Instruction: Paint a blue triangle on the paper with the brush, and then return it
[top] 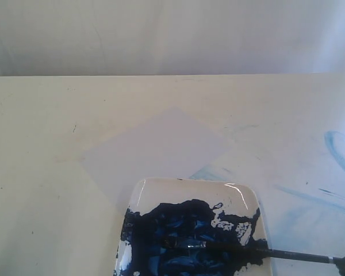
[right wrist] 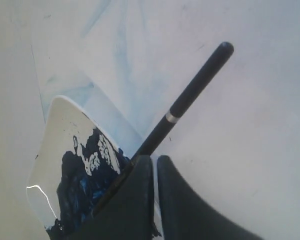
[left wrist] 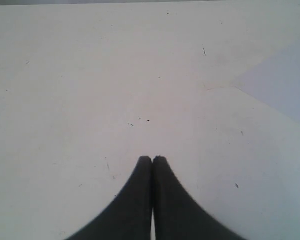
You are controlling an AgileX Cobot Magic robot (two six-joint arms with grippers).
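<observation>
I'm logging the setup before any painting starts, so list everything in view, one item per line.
paper: one, pale grey-white, diamond-turned at mid-table, no triangle on it
plate: one, glossy white, at the paper's near corner
blue paint: one thick dark-blue mass, on the plate
brush: one, black handle with silver ferrule, lying across the plate, bristles in the paint, handle out to the right
smears: several, faint pale blue, on the table right of the plate
table: one, cream
left gripper: one, black, shut, over bare table
right gripper: one, black, shut, brush handle beside it, not between its jaws
</observation>
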